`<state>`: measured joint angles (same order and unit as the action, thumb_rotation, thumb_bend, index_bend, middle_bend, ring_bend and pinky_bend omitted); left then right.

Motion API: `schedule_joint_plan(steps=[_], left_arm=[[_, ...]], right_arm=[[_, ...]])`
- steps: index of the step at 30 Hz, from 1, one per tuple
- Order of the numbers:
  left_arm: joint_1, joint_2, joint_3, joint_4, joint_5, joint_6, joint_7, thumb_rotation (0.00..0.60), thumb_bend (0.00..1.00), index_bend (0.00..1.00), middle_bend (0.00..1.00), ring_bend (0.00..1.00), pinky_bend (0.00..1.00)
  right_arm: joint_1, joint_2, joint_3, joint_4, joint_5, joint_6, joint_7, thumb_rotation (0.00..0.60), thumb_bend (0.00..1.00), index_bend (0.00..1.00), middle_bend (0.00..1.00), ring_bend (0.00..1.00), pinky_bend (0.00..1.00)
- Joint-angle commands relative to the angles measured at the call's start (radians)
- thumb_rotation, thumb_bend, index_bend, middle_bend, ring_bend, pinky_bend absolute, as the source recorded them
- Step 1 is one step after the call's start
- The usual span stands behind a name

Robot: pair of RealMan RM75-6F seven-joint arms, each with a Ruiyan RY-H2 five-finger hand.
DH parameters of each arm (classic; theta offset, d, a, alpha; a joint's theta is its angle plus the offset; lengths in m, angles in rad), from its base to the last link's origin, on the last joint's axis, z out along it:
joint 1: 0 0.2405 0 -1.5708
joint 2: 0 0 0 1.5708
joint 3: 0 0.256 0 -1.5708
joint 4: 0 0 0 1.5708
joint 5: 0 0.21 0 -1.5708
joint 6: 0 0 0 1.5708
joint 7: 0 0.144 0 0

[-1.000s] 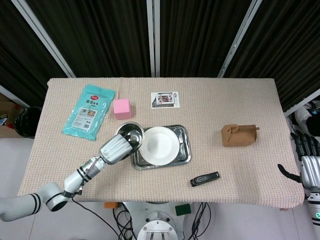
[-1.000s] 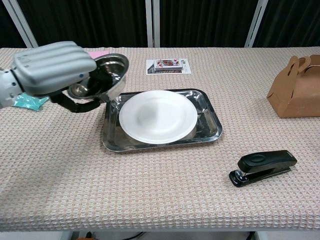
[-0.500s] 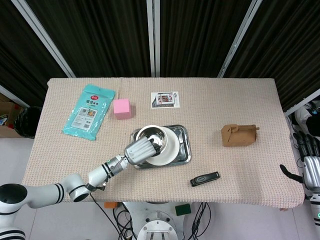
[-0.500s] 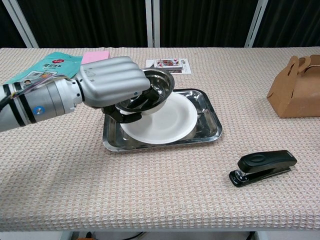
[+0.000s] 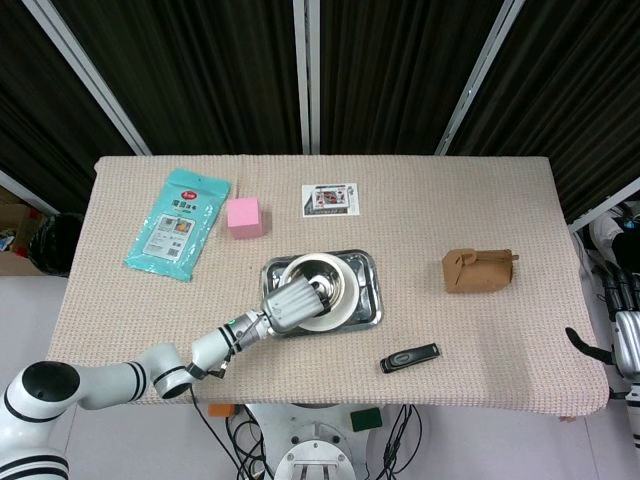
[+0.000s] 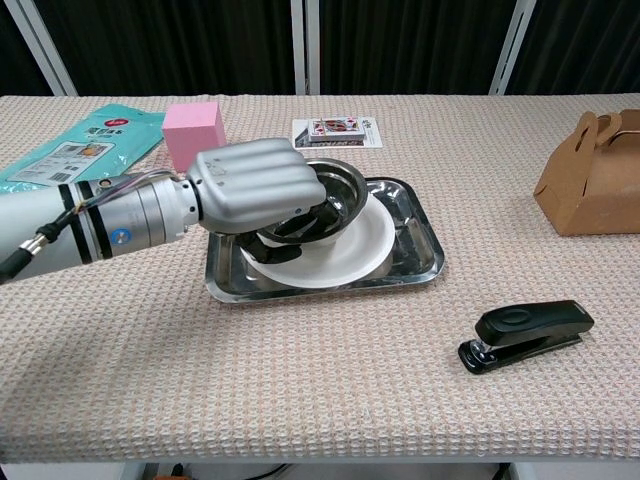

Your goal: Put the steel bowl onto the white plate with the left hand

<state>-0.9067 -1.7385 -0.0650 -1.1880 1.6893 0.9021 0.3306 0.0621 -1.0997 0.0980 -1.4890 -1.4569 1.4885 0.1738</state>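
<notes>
I have the left hand (image 6: 255,185) wrapped over the near rim of the steel bowl (image 6: 322,200), fingers curled around it, so it is holding the bowl. The bowl sits over the left half of the white plate (image 6: 365,250), and from the chest view it looks very low, possibly resting on the plate already; I cannot tell whether it is fully down or a shade above. The plate itself lies inside the metal tray (image 6: 420,262).

By my reading the carry is done and the placement is nearly so. What is left: settle the bowl flat, let go, and pull the hand back off the tray.

Taking the tray as my landmark: its raised lip on the hand's side is the edge I would mind when withdrawing, since the fingers under the bowl are tucked down near it. Behind the tray to the left stands the pink cube (image 6: 194,132), fairly close to the hand's back; further left lies the teal packet (image 6: 80,145). Directly behind the tray is the playing card (image 6: 337,131). To the right and toward me lies the black stapler (image 6: 525,335), well apart, and the brown paper box (image 6: 592,175) is far off to the right. The bare counter (image 6: 300,380) in front of the tray gives the most open way out.

The right hand (image 5: 625,335) hangs off the counter's right edge, spread open.
</notes>
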Motion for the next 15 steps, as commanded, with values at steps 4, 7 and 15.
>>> schedule_joint_plan(steps=[4,7,15], left_arm=[[-0.011,-0.002,0.01,0.008,0.0,0.007,-0.012,0.6,0.44,0.64,0.65,0.52,0.58],[-0.014,0.001,0.018,0.01,0.006,0.016,-0.016,0.6,0.43,0.58,0.57,0.51,0.58],[-0.015,0.002,0.033,0.022,0.008,0.033,-0.024,0.6,0.37,0.44,0.46,0.46,0.55]], right_arm=[[-0.002,-0.001,0.001,0.009,0.001,0.0,0.009,0.6,0.18,0.0,0.0,0.0,0.0],[-0.001,-0.002,0.003,0.012,0.001,0.0,0.013,0.6,0.18,0.0,0.0,0.0,0.0],[-0.002,-0.006,0.002,0.017,-0.001,0.002,0.014,0.6,0.18,0.0,0.0,0.0,0.0]])
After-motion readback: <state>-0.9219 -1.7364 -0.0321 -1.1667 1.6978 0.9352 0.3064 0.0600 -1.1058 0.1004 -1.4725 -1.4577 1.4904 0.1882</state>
